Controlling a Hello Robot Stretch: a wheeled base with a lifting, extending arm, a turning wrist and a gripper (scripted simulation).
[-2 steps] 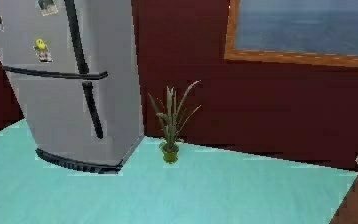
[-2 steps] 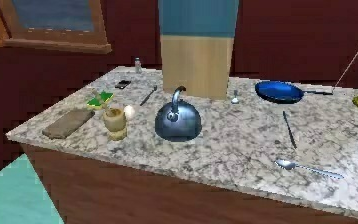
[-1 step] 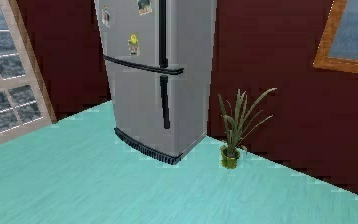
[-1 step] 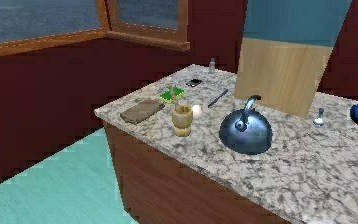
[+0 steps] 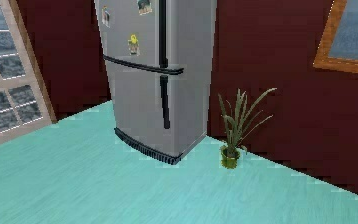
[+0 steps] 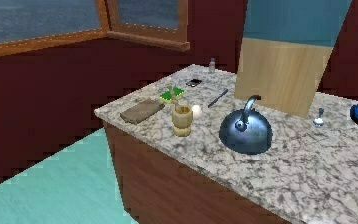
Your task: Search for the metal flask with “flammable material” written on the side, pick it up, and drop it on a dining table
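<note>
Dark red walls and teal floor surround a tall grey two-door fridge (image 5: 152, 75) with a spiky potted plant (image 5: 232, 128) beside it. On the speckled granite countertop (image 6: 287, 175), a rounded blue-grey metal kettle (image 6: 245, 130) sits mid-surface. A tan cup (image 6: 183, 117) and a flat brown board (image 6: 139, 112) lie toward its left corner, and a small pale bottle (image 6: 211, 65) stands at its far edge. Whether that bottle is the metal flask cannot be told, nor can the gripper's state.
</note>
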